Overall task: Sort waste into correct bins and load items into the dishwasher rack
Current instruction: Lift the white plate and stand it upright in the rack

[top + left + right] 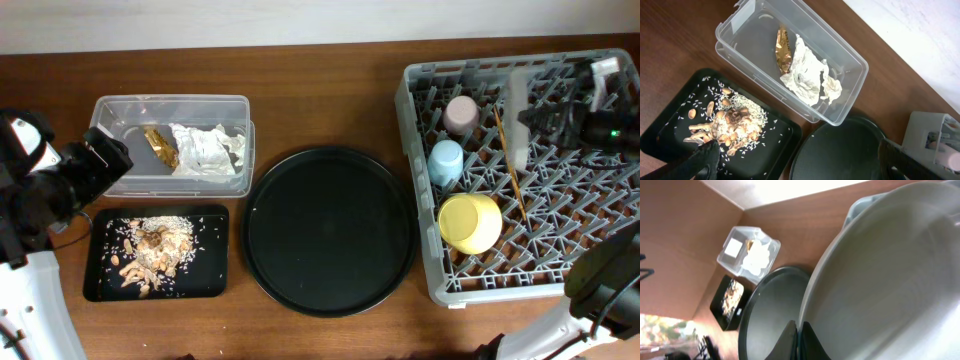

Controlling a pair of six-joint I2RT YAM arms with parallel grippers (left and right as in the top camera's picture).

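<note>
The grey dishwasher rack on the right holds a pink cup, a light-blue cup, a yellow bowl and wooden chopsticks. My right gripper is shut on the rim of the pale plate, which stands on edge in the rack. The clear box holds the white napkin and the brown-gold wrapper. The shallow black tray holds food scraps. My left gripper is open and empty, above the table left of the box.
A large round black tray lies between the two bins and the rack. A light wall runs along the table's far edge. The left arm sits at the table's left edge.
</note>
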